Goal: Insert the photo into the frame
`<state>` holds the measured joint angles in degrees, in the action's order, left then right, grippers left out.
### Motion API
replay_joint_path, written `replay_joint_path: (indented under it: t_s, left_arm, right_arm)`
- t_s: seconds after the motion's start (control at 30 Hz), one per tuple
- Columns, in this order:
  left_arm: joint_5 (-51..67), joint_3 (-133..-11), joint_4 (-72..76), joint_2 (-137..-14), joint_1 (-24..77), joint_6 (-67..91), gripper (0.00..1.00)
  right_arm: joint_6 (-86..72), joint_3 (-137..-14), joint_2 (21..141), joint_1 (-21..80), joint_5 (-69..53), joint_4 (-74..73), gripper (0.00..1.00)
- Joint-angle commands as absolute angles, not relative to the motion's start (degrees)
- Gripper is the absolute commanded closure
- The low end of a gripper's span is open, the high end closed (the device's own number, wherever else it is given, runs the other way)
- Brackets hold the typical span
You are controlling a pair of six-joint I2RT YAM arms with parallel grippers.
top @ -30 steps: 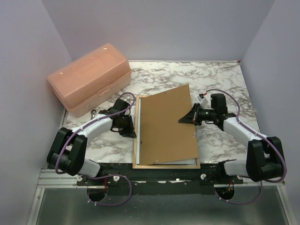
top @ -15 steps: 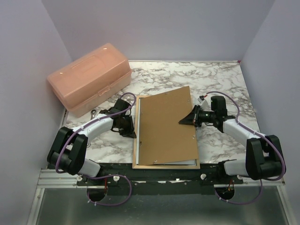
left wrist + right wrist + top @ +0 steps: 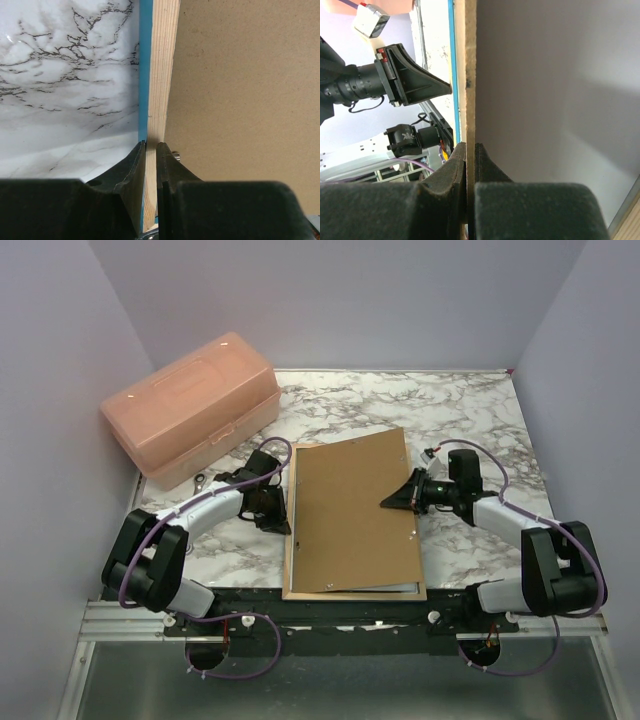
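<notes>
Brown board lies askew over the frame, which sits reverse side up at the table's 6 o'clock edge, pale wood showing along its 9 and 6 o'clock rails. The board's far corner pokes out past the frame towards 1 o'clock.

The left gripper sits at the frame's 9 o'clock side. Seen from its wrist, the left gripper has its jaws pinching the wooden rail, a blue strip running along the rail's outer edge and the board just inside it.

The right gripper meets the board at its 3 o'clock edge. From its wrist, the right gripper has its jaws pressed onto the board's thin edge.

I can't pick out the photo. A pale strip peeks from under the board at 6 o'clock, but I can't tell what it is.

A peach plastic box stands at 10 o'clock, well apart from the frame.
</notes>
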<state>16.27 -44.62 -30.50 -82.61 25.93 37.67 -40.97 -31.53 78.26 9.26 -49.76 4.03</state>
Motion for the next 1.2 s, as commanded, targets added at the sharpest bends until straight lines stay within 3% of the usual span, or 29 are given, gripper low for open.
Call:
replay_joint_path:
  t_s: [0.0,0.23,0.83,1.17]
  left_arm:
    - [17.14,-47.20,-29.40,-83.41,26.89,38.05,0.84]
    - [16.67,-47.95,-30.40,-83.18,27.16,37.88,0.85]
    - [16.12,-48.64,-30.84,-83.22,27.42,37.71,0.79]
    - [16.92,-48.01,-29.88,-83.41,27.60,37.79,0.79]
  right_arm:
    - [-37.44,-31.05,81.66,10.66,-46.24,1.16,0.99]
    - [-36.86,-31.84,84.54,13.63,-42.81,0.45,0.98]
    - [-34.03,-37.03,85.49,19.11,-33.57,-7.62,0.53]
    - [-39.01,-34.70,84.80,21.44,-33.49,-4.31,0.46]
